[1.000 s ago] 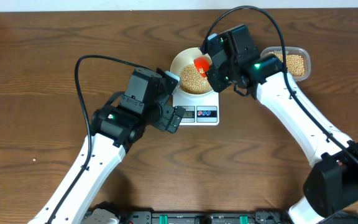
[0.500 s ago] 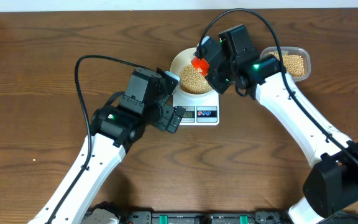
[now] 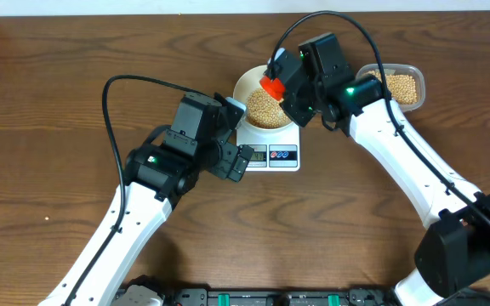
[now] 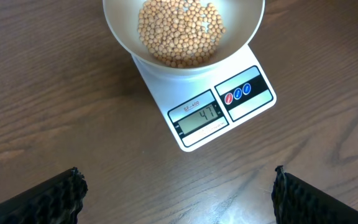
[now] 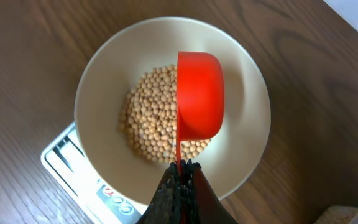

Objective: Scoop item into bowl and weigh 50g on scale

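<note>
- While the right gripper [image 5: 179,177] pinches the thin handle of the red scoop [image 5: 199,93], jaws squeezed narrow on it, I see the scoop's cup hanging over the bowl [image 5: 98,81]. It is rolled onto its side, so I look at its back. I cannot tell whether anything is in it.
- The left gripper [image 4: 178,177] is spread wide and holds nothing. It hovers over the bare table [image 4: 55,93] just to the left of the scale [image 4: 238,115], and its camera looks straight at the readout.
- The bowl sits on the scale's platform, and a heap of beans [image 4: 179,31] covers its bottom. I judge the scooping to be well along.
- The display [image 4: 199,118] shows what looks like 47, though the last digit is small and I would not swear to it. If I read it right, the load is a little short of the target.
- The clear tub [image 3: 417,85] stands on the table just to the right of the bowl in the overhead view, partly behind the right arm, with plenty of beans in it to draw from.
- What is left, as I read it, is a small top-up and a check of the number.
- My worry is overshoot: a full scoop would likely carry the reading past the mark. I would take a partial load and tip it in slowly, a few beans at a time.
</note>
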